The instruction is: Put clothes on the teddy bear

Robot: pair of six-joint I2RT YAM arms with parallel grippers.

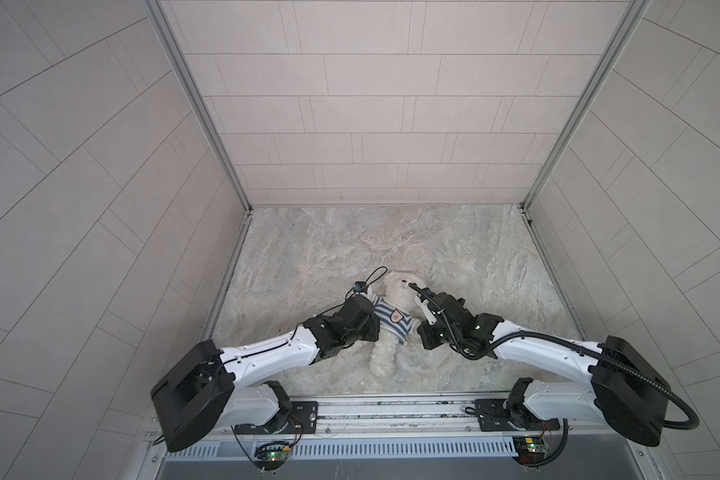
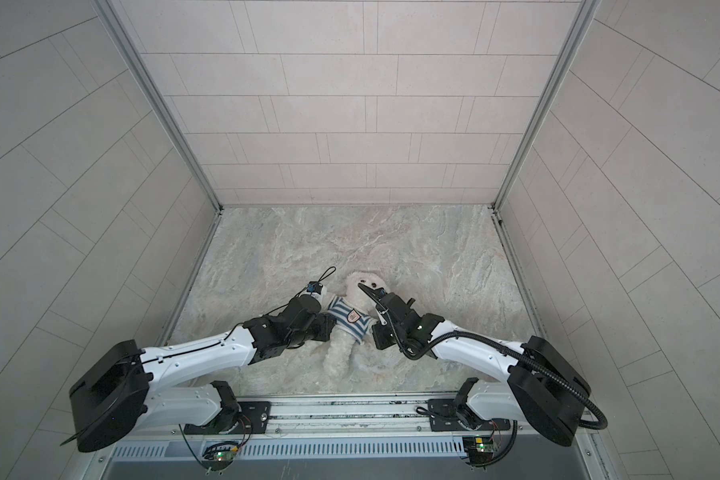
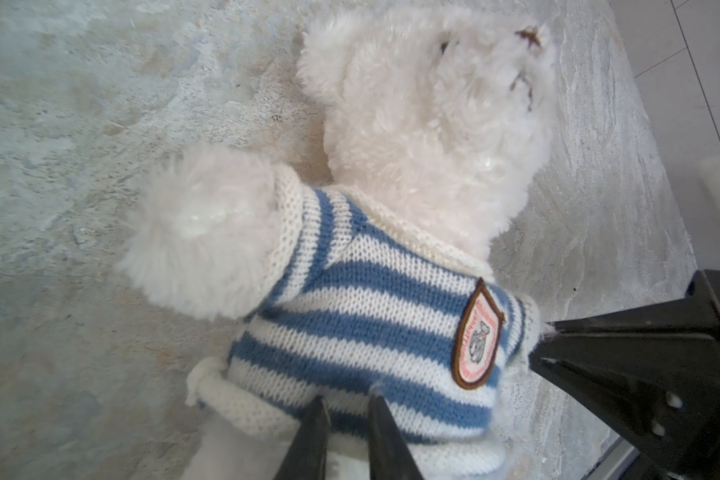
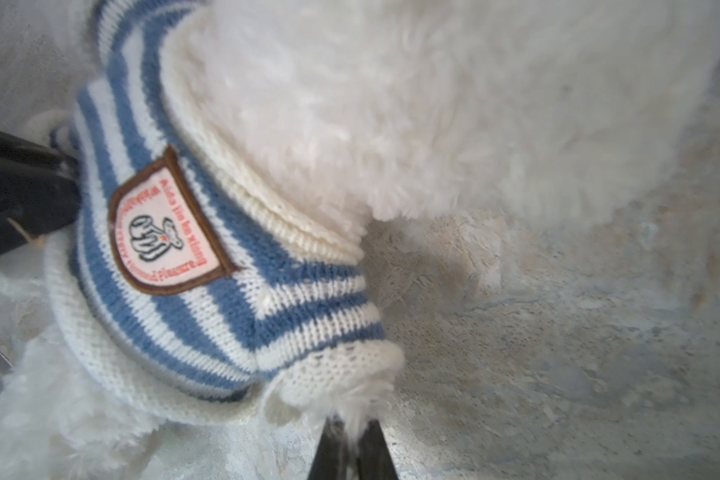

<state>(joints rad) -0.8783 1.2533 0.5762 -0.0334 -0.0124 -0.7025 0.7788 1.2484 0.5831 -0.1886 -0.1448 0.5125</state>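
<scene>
Right wrist: right end effector [image 4: 350,424] pinches teddy bear [image 4: 433,104] arm fur.

Badge [image 4: 165,226] lettering blurs; teddy bear [image 4: 433,104] head cropped; right hand [image 4: 351,424] tips buried in fur.

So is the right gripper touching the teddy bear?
Touching. In the right wrist view the right gripper pinches fur of the teddy bear between its fingers at the sleeve cuff.

2 overhead, 2 close wrist cams.
</scene>
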